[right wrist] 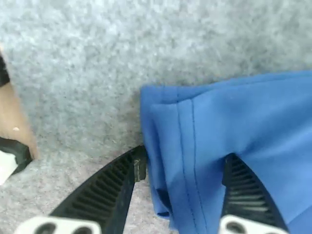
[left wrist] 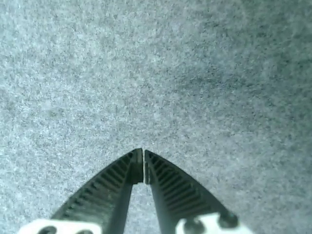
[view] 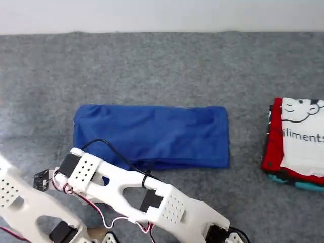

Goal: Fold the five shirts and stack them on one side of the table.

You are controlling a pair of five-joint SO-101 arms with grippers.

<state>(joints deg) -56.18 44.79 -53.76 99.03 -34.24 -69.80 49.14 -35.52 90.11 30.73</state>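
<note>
The right claw (right wrist: pixel 185 165) stands with its jaws wide apart, straddling a hemmed corner of the blue shirt (right wrist: pixel 229 122). One finger (right wrist: pixel 109 190) lies over the grey felt of the worktop (right wrist: pixel 97 58), its tip right against the shirt's folded edge. The other finger (right wrist: pixel 248 195) is over the blue cloth, and whether it presses on the cloth or hangs just above it cannot be told. Nothing is clamped: the cloth lies slack between the jaws, with two stitched seams running along it.

In the high view the blue shirt (view: pixel 152 134) is a long folded band in the middle of the worktop (view: pixel 152 66), its long sides parallel to the near edge. The right arm (view: pixel 152 195) comes in from the near edge and slants across to the shirt's near left corner, covering that corner. A black cable (view: pixel 119 154) from the arm loops over the shirt's near edge.

The left claw (left wrist: pixel 144 168) has its jaws pressed together, tips meeting, with nothing between them, over the worktop's felt. The left arm (view: pixel 25 202) sits at the near left corner of the worktop, apart from the shirt.

At the right edge lies a stack (view: pixel 293 147) of folded shirts, well apart from the blue one. It has a white printed shirt (view: pixel 304 152) on top, a red shirt (view: pixel 273 147) under it, and a teal edge (view: pixel 304 185) showing at the bottom.
</note>
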